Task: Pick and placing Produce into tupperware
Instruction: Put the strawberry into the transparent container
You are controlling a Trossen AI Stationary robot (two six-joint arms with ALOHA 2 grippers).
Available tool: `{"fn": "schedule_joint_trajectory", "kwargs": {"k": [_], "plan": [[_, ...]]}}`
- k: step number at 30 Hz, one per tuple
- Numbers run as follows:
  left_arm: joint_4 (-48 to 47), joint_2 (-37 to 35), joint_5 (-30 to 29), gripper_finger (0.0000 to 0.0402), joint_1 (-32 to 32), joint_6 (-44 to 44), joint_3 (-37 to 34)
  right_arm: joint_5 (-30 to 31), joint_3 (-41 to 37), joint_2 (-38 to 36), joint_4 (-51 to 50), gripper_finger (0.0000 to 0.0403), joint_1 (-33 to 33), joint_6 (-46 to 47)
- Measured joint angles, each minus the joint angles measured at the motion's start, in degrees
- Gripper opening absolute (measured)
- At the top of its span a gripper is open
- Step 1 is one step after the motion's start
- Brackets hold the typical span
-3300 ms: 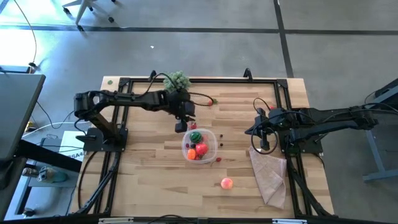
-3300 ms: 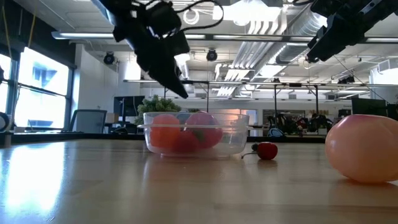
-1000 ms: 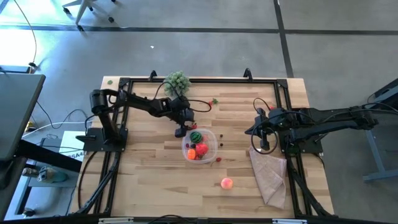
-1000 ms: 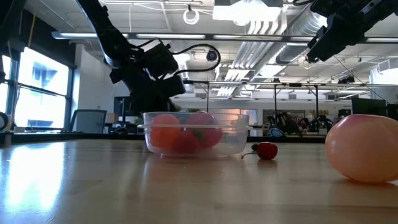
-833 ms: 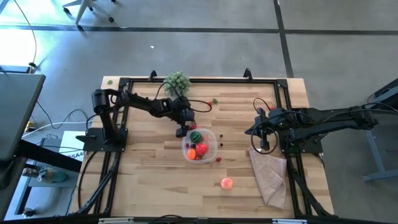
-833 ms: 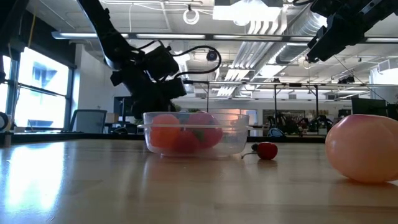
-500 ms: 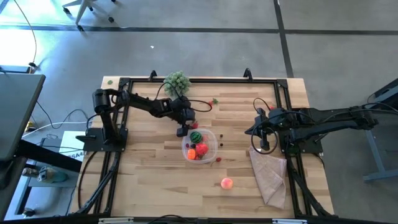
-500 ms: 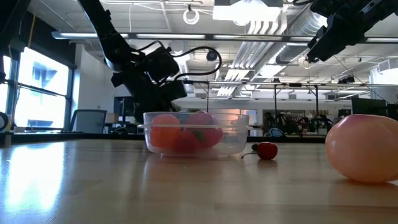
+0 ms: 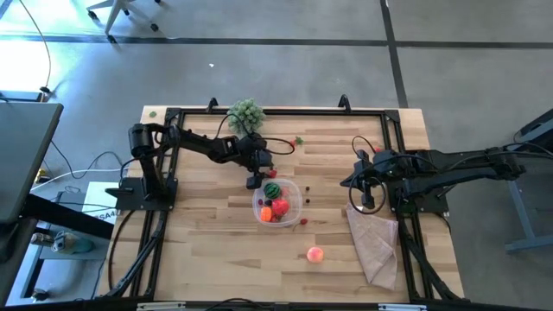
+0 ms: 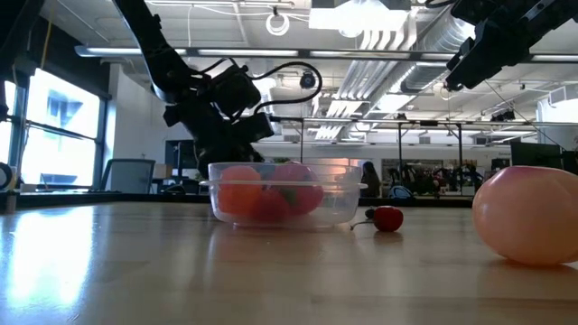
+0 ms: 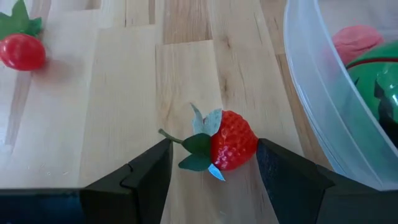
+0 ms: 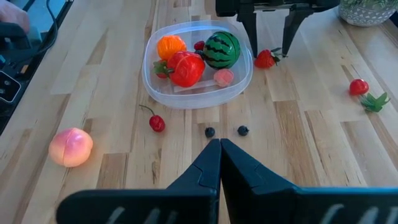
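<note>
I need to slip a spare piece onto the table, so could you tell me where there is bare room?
Bare wood lies between the tupperware and the left frame rail, and along the near edge left of the peach. It is crowded around the tupperware: left claw, strawberry, cherry, blueberries.

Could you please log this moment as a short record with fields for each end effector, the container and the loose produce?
left end effector: open, fingers either side of the strawberry beside the tupperware
right end effector: shut, raised at the table's right side
tupperware contents: watermelon, orange piece, red piece, pink piece
loose produce: peach, cherry, two blueberries, strawberry, red pieces toward the far rail
</note>
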Motion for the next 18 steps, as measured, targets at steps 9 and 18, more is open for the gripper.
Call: {"fn": "schedule_joint_trajectory", "kwargs": {"k": [9, 18], "plan": [[1.3, 0.0, 0.0, 0.022, 0.0, 1.0, 0.0, 0.0, 0.0, 0.0, 0.0, 0.0, 0.0, 0.0], [2.5, 3.1, 1.2, 0.022, 0.0, -0.5, 0.6, 0.0, 0.0, 0.0, 0.0, 0.0, 0.0, 0.0]]}}
